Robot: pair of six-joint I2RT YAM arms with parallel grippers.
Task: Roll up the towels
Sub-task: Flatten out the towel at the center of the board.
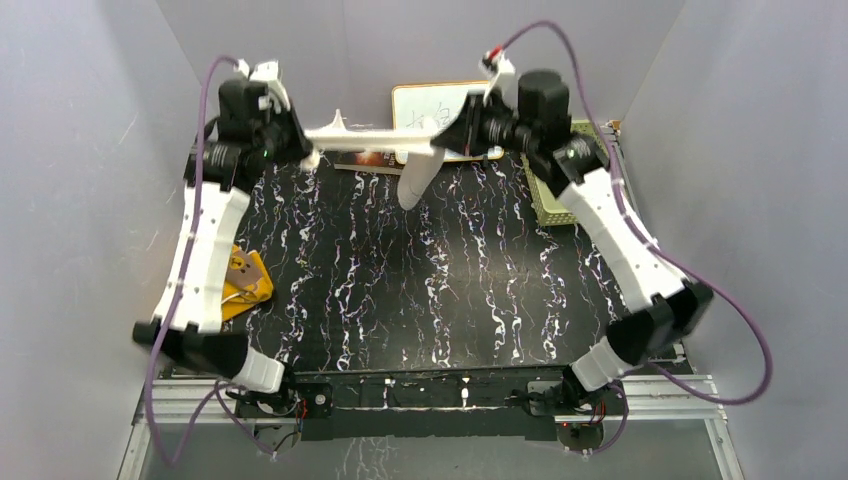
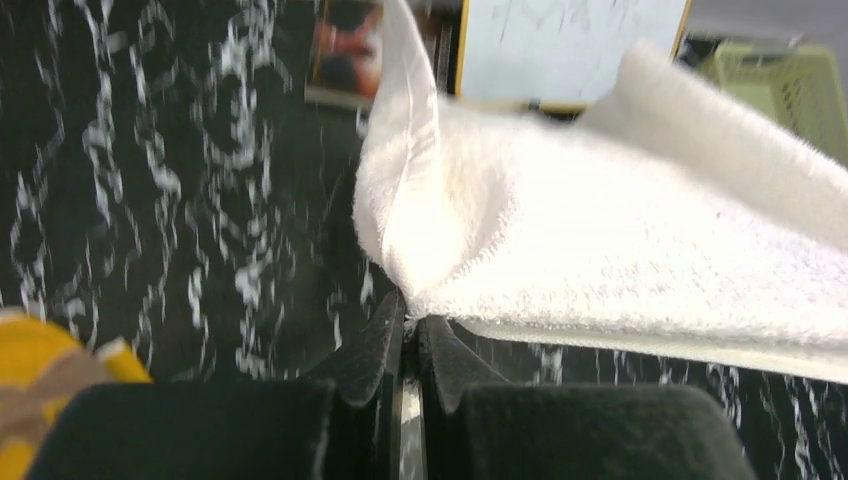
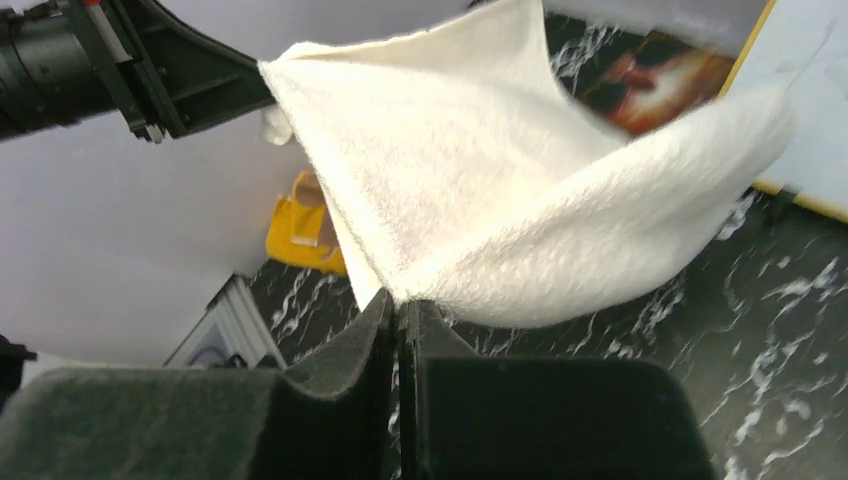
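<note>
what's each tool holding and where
The cream-white towel, stretched in the air: left tool pinches the edge at one end, right tool near the other.

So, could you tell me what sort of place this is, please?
Likely a lab robot booth: plain grey walls box in a black marbled table, with the left arm and right arm bolted to a metal rail.

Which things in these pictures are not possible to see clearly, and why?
- Yellow towel: top view, left arm covers part.
- Writing on the board: top view, too small to read.
- Book: right wrist view, blurred, partly behind the white towel.
- Basket: top view, mostly under the right arm.
</note>
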